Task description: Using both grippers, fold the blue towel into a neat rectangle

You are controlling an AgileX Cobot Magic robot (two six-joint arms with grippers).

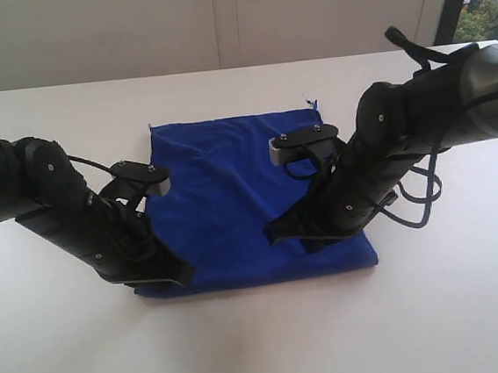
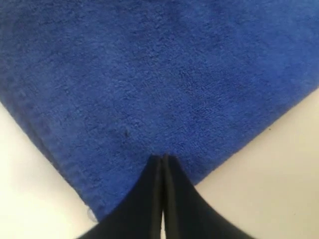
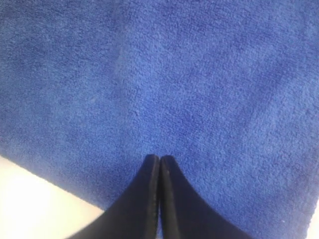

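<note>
**Towel flat, both claws closed on its near edge**

Towel point(image 1: 231, 179) lies spread on the white table point(image 1: 264, 344), and the exterior view gives us the whole blue sheet, an arm leaning in low from each side. The jaws are hard to read from out there. The wrist views settle it. Left gripper point(image 2: 162, 158) has its jaws pressed together, tips down at a towel corner with table showing on both sides. Right gripper point(image 3: 159, 158) has its jaws pressed together too, tips on the pile just inside an edge. I can't tell whether either has cloth pinched.
</note>
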